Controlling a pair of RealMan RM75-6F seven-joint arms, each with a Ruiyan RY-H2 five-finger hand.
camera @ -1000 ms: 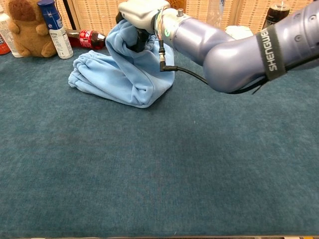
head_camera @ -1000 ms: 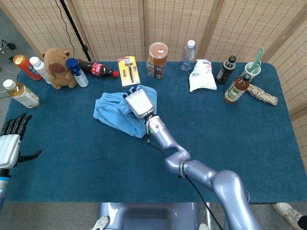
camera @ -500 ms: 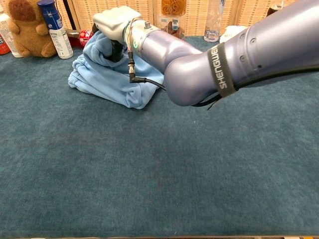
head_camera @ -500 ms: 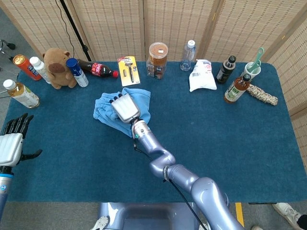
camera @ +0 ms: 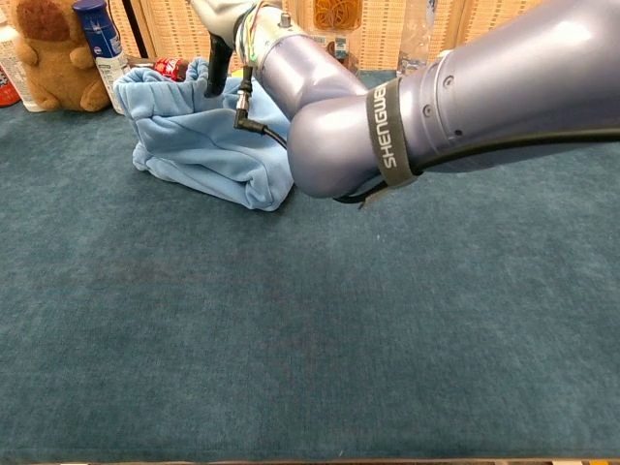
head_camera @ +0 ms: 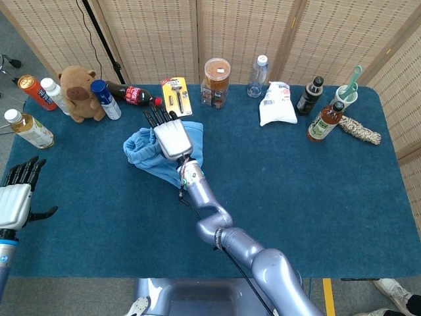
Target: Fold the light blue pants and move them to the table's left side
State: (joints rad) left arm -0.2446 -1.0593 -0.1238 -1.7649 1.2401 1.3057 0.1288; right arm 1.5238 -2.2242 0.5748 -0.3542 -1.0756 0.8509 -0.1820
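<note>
Idling at the near left edge, my left hand (head_camera: 14,197) is empty with fingers spread. Further back, the pants (head_camera: 148,153) sit bunched left of table centre, doubled over but not neat. My right hand (head_camera: 170,137) hovers above them with fingers extended, holding nothing. Fold looks roughly done; the move to the left side remains.

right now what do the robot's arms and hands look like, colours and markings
The right arm is glossy lavender-grey metal in rounded segments, with a dark band lettered SHENGWEI and a thin black cable near the wrist. The right hand has a pale grey, boxy back and black fingers. The left hand looks alike: a whitish-grey shell with black fingers.
</note>
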